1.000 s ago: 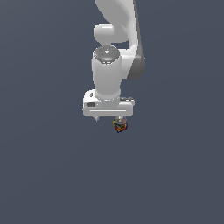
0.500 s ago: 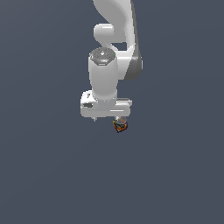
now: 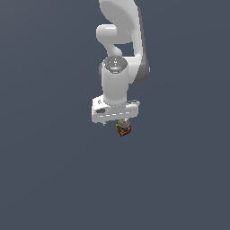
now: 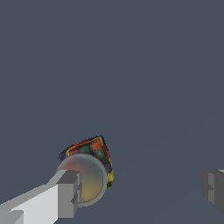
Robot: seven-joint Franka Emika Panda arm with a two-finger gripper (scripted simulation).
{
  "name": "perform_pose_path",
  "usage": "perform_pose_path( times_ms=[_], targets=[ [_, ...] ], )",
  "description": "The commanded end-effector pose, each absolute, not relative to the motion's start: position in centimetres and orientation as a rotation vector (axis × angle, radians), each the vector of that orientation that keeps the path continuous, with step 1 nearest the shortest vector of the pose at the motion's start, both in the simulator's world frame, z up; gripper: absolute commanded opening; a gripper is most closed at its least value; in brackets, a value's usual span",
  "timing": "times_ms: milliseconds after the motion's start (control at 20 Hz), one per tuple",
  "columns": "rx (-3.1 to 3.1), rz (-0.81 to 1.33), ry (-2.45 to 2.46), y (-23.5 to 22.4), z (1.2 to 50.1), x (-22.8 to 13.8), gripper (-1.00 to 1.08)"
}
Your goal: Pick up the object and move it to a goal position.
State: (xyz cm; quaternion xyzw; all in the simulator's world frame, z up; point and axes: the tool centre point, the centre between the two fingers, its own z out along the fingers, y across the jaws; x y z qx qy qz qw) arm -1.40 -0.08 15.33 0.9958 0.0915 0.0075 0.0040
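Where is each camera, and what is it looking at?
Exterior view: off the arm, looking at the white arm, its gripper and the object just below it.
Wrist view: on the wrist, looking past two grey fingertips set wide apart, at the object beside one.
Both show the object and plain grey ground.

Smooth matt white gripper, mottled matt object, flat matt grey floor.

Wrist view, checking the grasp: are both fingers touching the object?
No: the object sits by one finger, while the other finger stands far off.
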Motion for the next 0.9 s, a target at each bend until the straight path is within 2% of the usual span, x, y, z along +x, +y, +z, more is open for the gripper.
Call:
perform_pose_path(
  times_ms=[0, 450, 850],
  targets=[
    [3.109, 0.017, 0.4, 1.0, 14.3, -2.3, 1.0],
    [3.054, 0.003, 0.729, 4.2, 11.4, -5.3, 1.0],
    [3.039, -0.001, 0.798, 4.8, 10.9, -6.0, 1.0]
  ],
)
